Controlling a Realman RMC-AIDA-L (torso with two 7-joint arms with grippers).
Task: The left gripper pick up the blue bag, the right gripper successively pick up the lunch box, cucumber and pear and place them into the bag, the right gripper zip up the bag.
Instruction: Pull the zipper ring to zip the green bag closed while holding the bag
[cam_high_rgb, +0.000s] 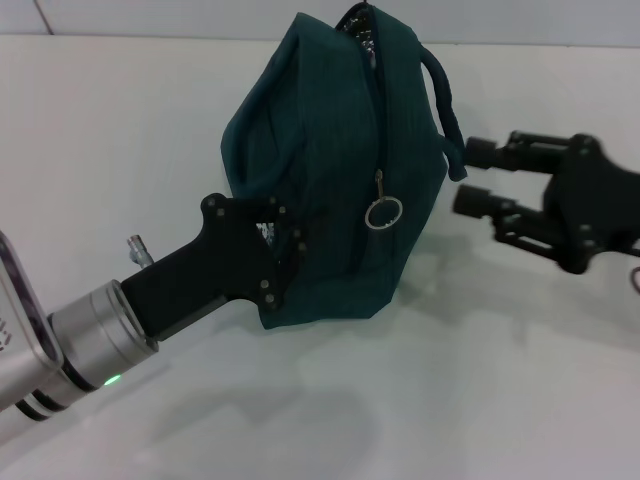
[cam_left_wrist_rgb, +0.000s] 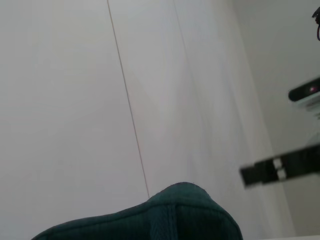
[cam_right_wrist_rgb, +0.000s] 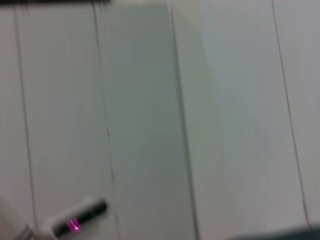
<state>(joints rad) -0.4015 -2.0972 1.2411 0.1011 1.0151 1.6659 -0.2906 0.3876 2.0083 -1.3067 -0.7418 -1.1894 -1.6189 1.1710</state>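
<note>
Teal blue bag (cam_high_rgb: 320, 160) stands tall (zipper vertical), clamped by left hand (cam_high_rgb: 275, 250); right hand (cam_high_rgb: 478, 178) spread, empty.

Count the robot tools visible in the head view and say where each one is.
2. The left tool is clamped on the blue bag, on its near left side. The right tool is open just beside the bag's right side, by the handle. None seems hidden.

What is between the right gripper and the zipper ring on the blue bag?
In the head view, the bag's dark handle and a strip of its fabric lie between the right gripper and the zipper ring of the blue bag.
</note>
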